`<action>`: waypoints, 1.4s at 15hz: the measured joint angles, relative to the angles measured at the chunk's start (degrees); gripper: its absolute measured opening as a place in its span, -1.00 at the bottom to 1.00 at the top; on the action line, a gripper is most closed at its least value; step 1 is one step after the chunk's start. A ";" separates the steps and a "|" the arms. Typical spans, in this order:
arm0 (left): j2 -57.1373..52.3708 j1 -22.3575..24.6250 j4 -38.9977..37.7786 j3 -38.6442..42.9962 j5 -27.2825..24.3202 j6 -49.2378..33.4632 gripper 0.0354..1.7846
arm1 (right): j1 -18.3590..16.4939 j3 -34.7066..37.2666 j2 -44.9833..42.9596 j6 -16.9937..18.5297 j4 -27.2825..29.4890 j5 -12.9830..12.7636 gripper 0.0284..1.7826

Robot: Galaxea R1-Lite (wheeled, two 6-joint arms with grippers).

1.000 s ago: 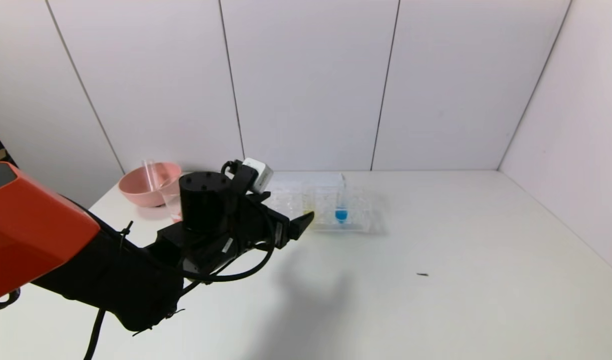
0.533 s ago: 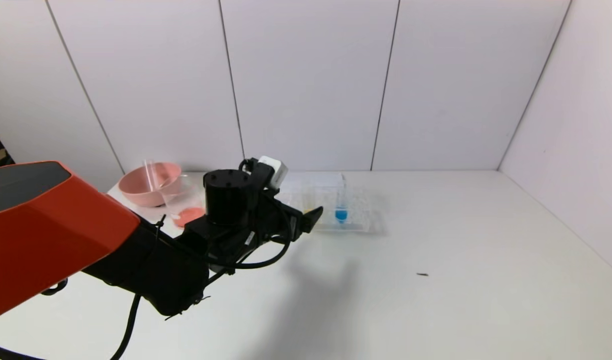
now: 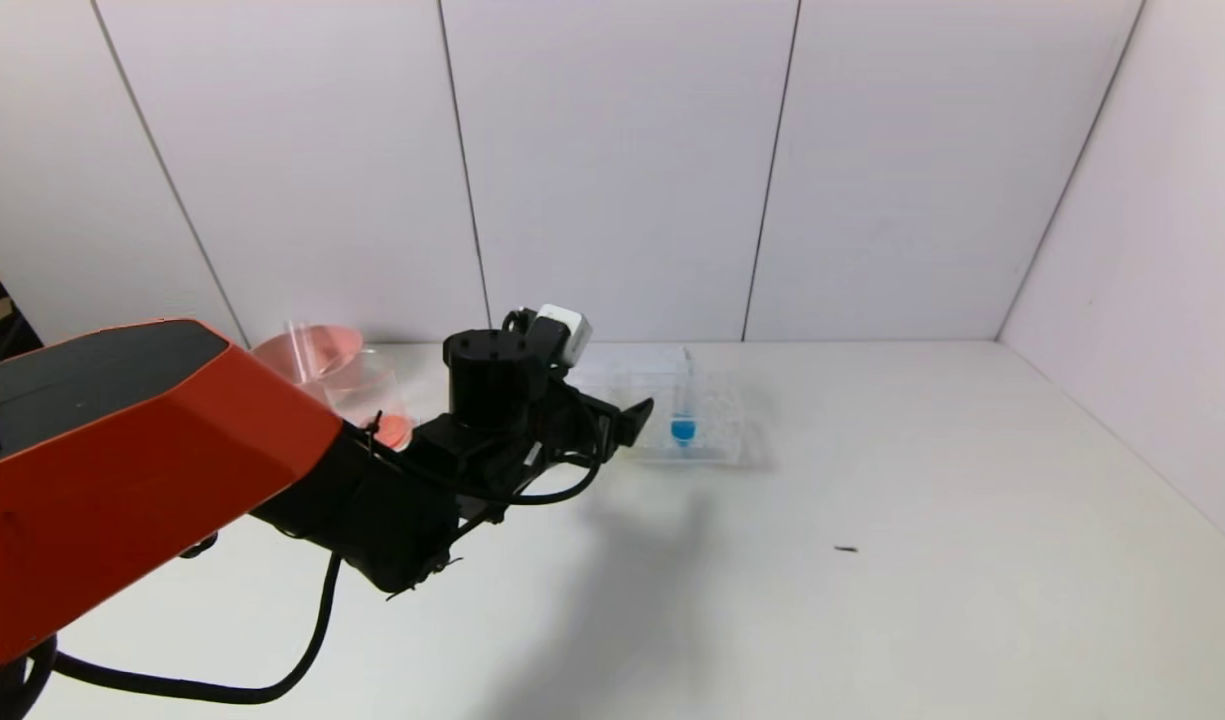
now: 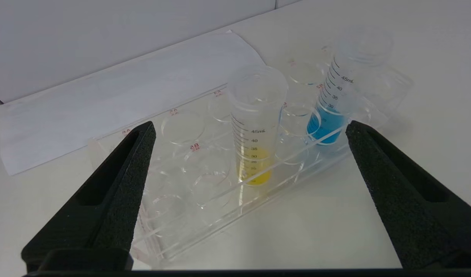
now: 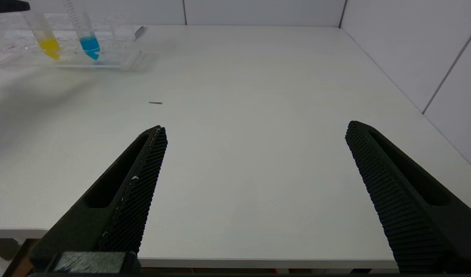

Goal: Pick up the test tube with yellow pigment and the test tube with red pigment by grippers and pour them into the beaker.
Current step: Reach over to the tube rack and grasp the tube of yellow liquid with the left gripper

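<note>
The test tube with yellow pigment [image 4: 256, 127] stands upright in a clear rack [image 4: 204, 215]; it also shows in the right wrist view [image 5: 47, 38]. My left gripper [image 4: 249, 124] is open and empty, just short of the rack, with the yellow tube centred between its jaws. In the head view the left gripper [image 3: 632, 420] hides that tube. The beaker [image 3: 367, 390] stands left of the arm with red-orange liquid at its bottom. No tube with red liquid shows. My right gripper [image 5: 255, 126] is open and empty over the table's near edge.
A blue-liquid tube [image 3: 683, 415] stands in the rack [image 3: 717, 440] right of the yellow one. A pink bowl [image 3: 307, 350] with a clear tube leaning in it stands behind the beaker. A white sheet [image 4: 104, 100] lies behind the rack. Walls close the back and right.
My left arm has reached forward and to the right, toward the rack. The beaker with red-orange liquid has come out from behind the arm.
</note>
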 joint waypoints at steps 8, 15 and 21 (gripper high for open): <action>6.34 0.00 3.78 -9.29 3.72 -0.13 0.94 | 0.00 0.02 0.00 -0.02 0.00 0.00 0.91; 9.02 0.26 2.93 -11.19 3.73 -0.72 0.94 | 0.00 0.00 0.00 0.00 0.00 0.00 0.91; 9.20 0.50 1.71 -11.00 3.83 -0.68 0.94 | 0.00 0.00 0.00 0.02 0.00 0.00 0.91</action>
